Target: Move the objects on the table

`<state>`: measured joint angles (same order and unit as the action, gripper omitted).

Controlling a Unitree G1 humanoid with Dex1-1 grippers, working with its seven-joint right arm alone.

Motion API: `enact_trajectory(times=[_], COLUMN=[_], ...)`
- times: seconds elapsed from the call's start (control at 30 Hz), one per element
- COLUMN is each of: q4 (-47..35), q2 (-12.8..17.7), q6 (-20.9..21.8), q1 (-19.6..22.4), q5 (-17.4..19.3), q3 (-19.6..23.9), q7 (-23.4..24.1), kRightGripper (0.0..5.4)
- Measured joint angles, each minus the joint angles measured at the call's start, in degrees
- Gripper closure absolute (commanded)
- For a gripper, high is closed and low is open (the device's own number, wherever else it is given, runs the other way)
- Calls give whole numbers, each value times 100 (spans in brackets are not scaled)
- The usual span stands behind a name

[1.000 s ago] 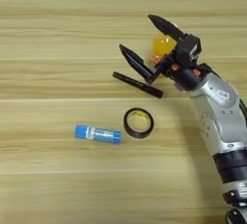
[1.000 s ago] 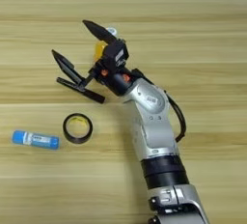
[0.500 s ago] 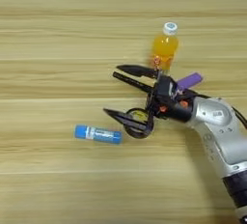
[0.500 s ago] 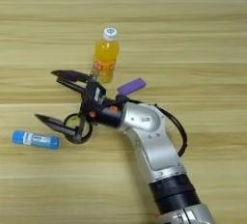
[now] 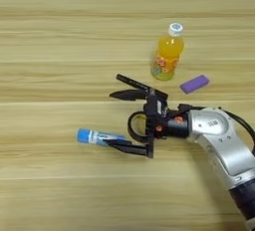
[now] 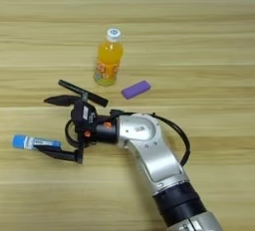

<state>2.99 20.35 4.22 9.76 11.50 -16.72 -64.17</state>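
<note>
My right gripper (image 5: 110, 119) stands open low over the table (image 5: 50, 26), its two black fingers spread wide and pointing left. The black tape ring (image 5: 134, 128) lies between the fingers near their base, partly hidden by the wrist. The lower fingertip overlaps the right end of the blue-and-white tube (image 5: 95, 136). The thin black pen (image 5: 132, 81) lies just above the upper finger. Further back, the orange juice bottle (image 5: 168, 53) stands upright with the purple block (image 5: 194, 83) to its right. The gripper (image 6: 42, 124) holds nothing.
The silver forearm (image 6: 149, 150) comes in from the bottom right with a black cable looping beside it. Bare wood stretches across the left and far parts of the table.
The gripper has swung down and left from in front of the bottle to around the tape ring, uncovering the bottle and block. The objects have stayed in place.
</note>
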Motion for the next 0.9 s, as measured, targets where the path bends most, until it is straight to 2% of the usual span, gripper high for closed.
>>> enact_trajectory(times=[0.23, 0.7, 0.9], q4=[43, 413, 510], q2=[2, -28, -66], q6=[-370, -485, -485], q1=[122, 332, 349], q5=[-225, -926, -1080], q3=[-163, -527, -610], q7=[-8, 55, 115], kRightGripper=[4, 4, 4])
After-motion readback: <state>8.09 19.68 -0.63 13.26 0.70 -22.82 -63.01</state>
